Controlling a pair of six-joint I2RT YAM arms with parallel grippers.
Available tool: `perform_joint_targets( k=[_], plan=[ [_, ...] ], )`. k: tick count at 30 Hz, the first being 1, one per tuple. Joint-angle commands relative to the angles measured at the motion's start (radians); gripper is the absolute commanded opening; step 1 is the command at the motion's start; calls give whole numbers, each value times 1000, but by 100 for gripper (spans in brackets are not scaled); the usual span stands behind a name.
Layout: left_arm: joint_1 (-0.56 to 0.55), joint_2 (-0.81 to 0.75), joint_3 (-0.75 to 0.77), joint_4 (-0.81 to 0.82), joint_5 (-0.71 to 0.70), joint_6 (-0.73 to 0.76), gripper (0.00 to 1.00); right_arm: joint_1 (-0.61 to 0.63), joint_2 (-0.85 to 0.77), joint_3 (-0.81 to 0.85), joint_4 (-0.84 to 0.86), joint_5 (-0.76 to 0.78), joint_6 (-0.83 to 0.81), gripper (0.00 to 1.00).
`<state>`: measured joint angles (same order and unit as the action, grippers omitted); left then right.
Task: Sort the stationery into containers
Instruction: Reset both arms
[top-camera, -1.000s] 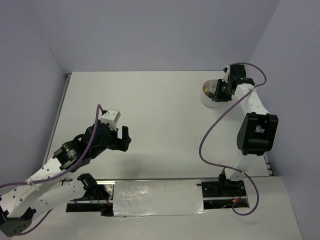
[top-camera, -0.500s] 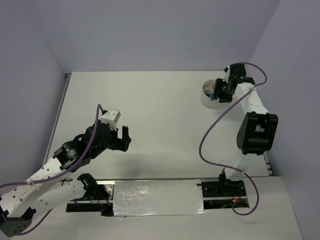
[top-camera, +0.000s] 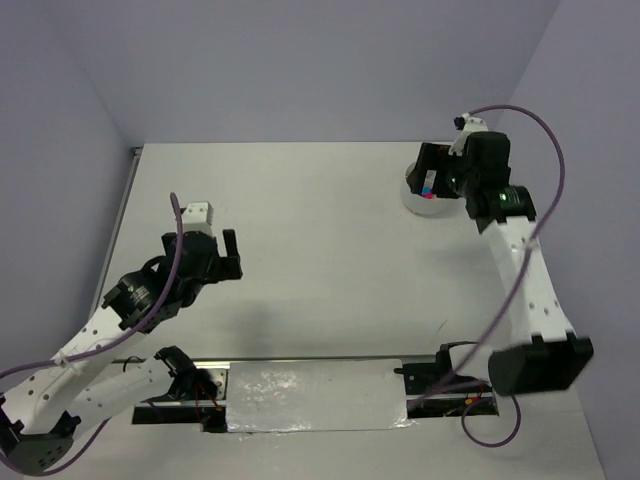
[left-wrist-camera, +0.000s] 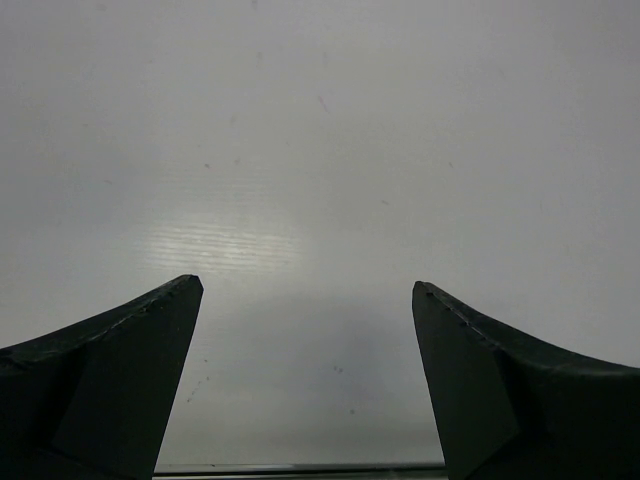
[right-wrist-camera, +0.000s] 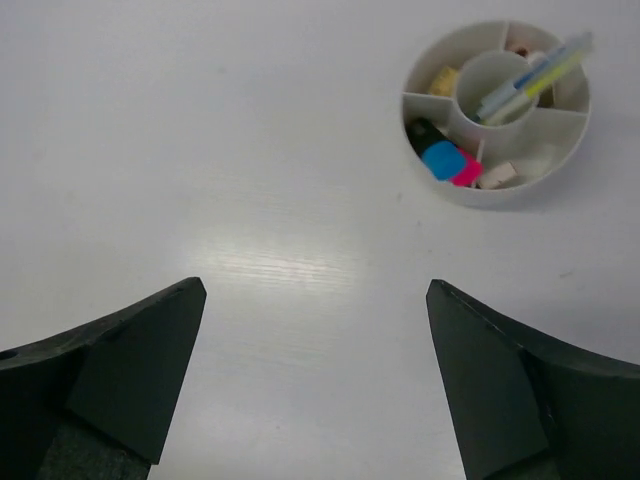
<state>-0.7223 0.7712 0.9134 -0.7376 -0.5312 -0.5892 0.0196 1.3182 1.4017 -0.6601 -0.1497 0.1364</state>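
we saw white table (top-camera: 330, 250) boxed by pale lavender walls (top-camera: 300, 60) on three sides. we noted soft glare patch (left-wrist-camera: 215, 245) on tabletop, metal rail (top-camera: 118, 235) along left edge, shiny strip (top-camera: 315, 395) at near edge.

There's the round white bowl (right-wrist-camera: 548, 158), upright, split by dividers around a centre cup. Thin pens (right-wrist-camera: 503, 96) and a yellow stick (right-wrist-camera: 553, 67) lean out of that cup. Blue highlighter (right-wrist-camera: 441, 159) and pink highlighter (right-wrist-camera: 467, 170) share one compartment; a tan eraser (right-wrist-camera: 445, 80) sits in another, a pale eraser (right-wrist-camera: 497, 176) in a third.

no readable text, labels or numbers anywhere
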Motion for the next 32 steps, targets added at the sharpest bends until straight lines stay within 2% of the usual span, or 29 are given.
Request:
perform_joint_targets(
  k=[1, 5, 9, 13, 19, 24, 32],
  plan=[
    [85, 69, 120, -75, -174, -118, 99, 75, -212, -84, 57, 97, 12, 100],
    [136, 86, 202, -62, -217, -80, 99, 166, -477, -182, 31, 250, 26, 100],
    [176, 83, 286, -94, -251, -25, 99, 187, -669, -201, -71, 275, 57, 100],
    [176, -31, 222, -36, -302, 67, 99, 187, -819, -161, -185, 289, 34, 100],
    [178, -133, 176, -127, -354, 31, 99, 186, -933, -133, -326, 351, 9, 100],
    [178, -243, 150, -169, -334, 15, 99, 189, -1057, -190, -300, 351, 6, 100],
    [176, -297, 94, -172, -331, -26, 99, 189, -1065, -198, -289, 319, 26, 100]
  ],
)
